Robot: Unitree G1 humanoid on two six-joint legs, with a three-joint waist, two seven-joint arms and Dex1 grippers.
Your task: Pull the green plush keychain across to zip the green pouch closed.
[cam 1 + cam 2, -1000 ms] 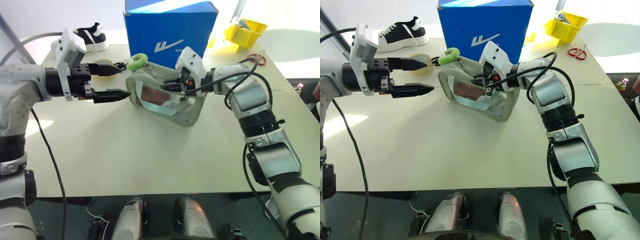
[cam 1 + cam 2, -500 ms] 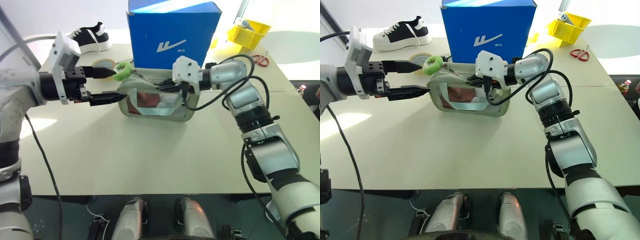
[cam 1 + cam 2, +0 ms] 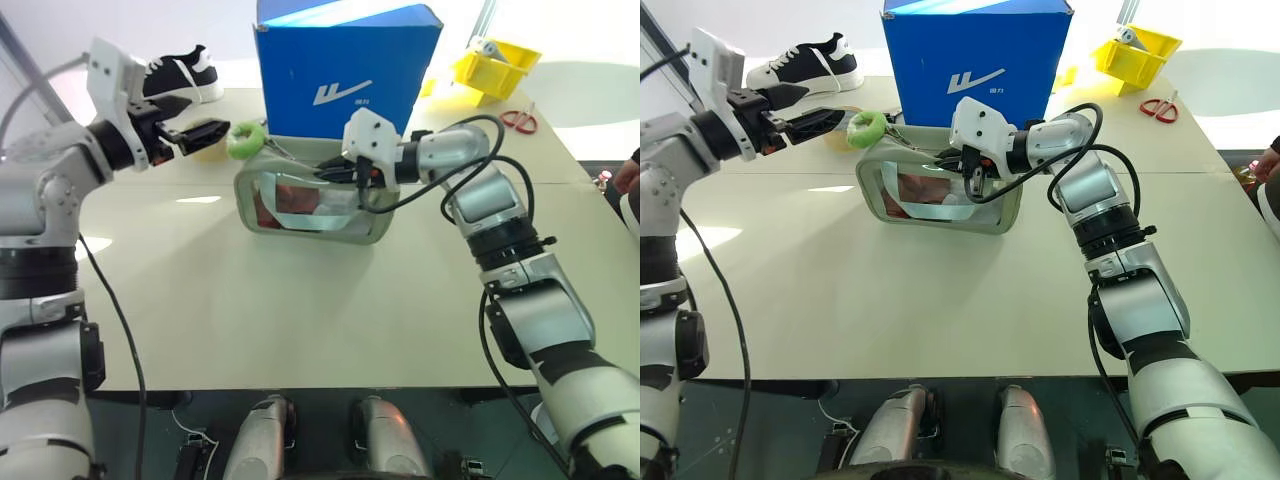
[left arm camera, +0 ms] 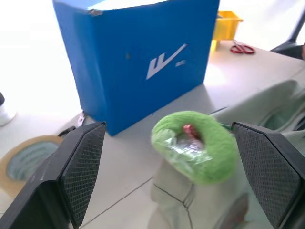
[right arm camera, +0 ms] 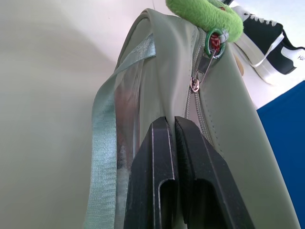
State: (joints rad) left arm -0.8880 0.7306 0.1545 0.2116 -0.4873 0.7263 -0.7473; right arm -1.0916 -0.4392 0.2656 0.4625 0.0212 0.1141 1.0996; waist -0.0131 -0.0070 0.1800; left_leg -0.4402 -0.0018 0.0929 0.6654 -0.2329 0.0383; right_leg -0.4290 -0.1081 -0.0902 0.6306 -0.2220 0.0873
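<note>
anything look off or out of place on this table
Nothing spilled or damaged. The oddest item is a black-and-white sneaker sitting on the tabletop behind the tape roll. The green pouch stands upright, pinched by the right pincer, its green plush keychain just beyond the open left pincer's fingertips.

Left gripper [image 3: 205, 133] wide, right gripper [image 3: 335, 173] clamped.

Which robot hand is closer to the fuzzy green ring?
The left. The left gripper hangs open right beside the green plush keychain, not touching it. The right gripper is shut on the green pouch, farther along its top edge.
</note>
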